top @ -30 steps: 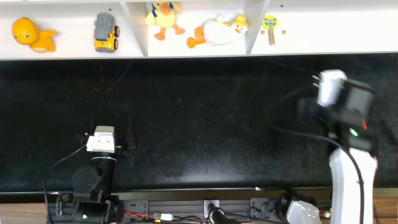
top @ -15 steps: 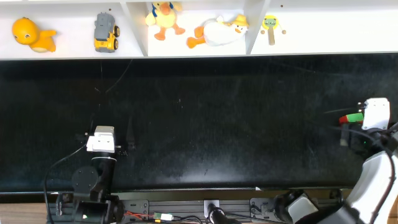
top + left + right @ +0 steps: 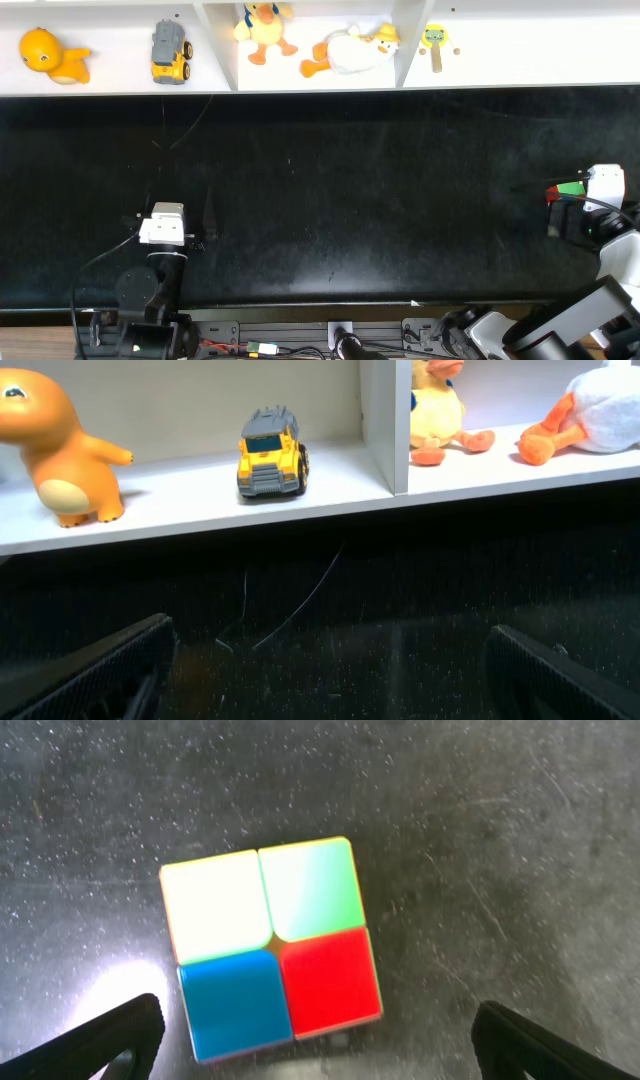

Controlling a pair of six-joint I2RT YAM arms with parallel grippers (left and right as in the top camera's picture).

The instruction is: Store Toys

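A two-by-two puzzle cube (image 3: 270,945) lies on the black mat, its top face showing white, green, red and blue squares. My right gripper (image 3: 310,1050) hovers straight above it, open, with a finger on either side and nothing held. In the top view the cube (image 3: 568,189) peeks out red and green beside the right gripper (image 3: 585,205) at the table's right edge. My left gripper (image 3: 330,680) is open and empty at the near left, facing the white shelf (image 3: 200,500).
The shelf (image 3: 320,80) runs along the back and holds an orange figure (image 3: 52,55), a yellow truck (image 3: 170,52), a yellow duck plush (image 3: 265,30), a white duck plush (image 3: 350,50) and a small green figure (image 3: 438,42). White dividers split it into compartments.
The right arm swung down and toward the right edge, coming to rest over the cube. The left arm has stayed still.
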